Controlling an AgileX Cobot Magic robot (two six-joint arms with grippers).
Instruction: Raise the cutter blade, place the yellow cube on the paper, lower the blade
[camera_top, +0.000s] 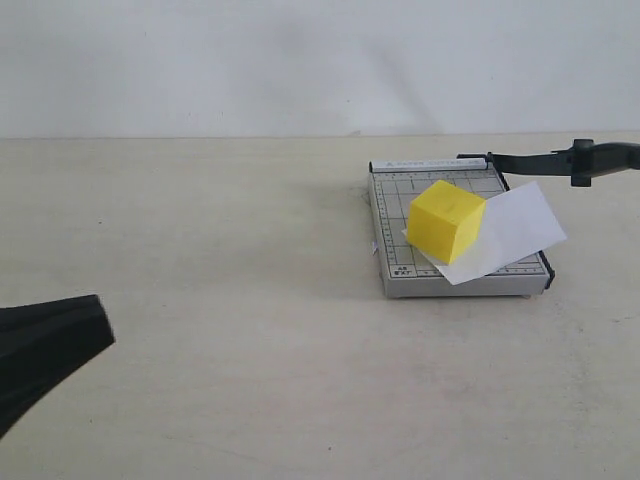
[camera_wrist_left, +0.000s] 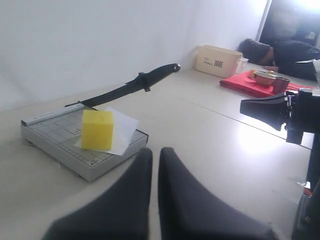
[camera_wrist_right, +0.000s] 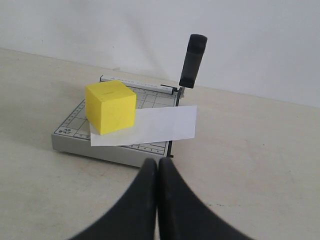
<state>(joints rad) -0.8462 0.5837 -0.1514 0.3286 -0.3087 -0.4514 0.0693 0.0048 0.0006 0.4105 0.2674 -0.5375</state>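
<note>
On the cutter base (camera_top: 400, 262), yellow cube (camera_top: 445, 221) sits on paper (camera_top: 522, 226); raised cutter blade (camera_top: 540, 160) — stiff, hinged — best gripped at its thick handle (camera_wrist_right: 192, 59); left hand (camera_wrist_left: 155, 153) and right hand (camera_wrist_right: 158, 162) closed, empty.

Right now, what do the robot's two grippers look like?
Both are plain matte black. The left gripper has two broad, smooth fingers narrowing to rounded tips, and the right gripper has the same shape. No markings or cables show on either.
</note>
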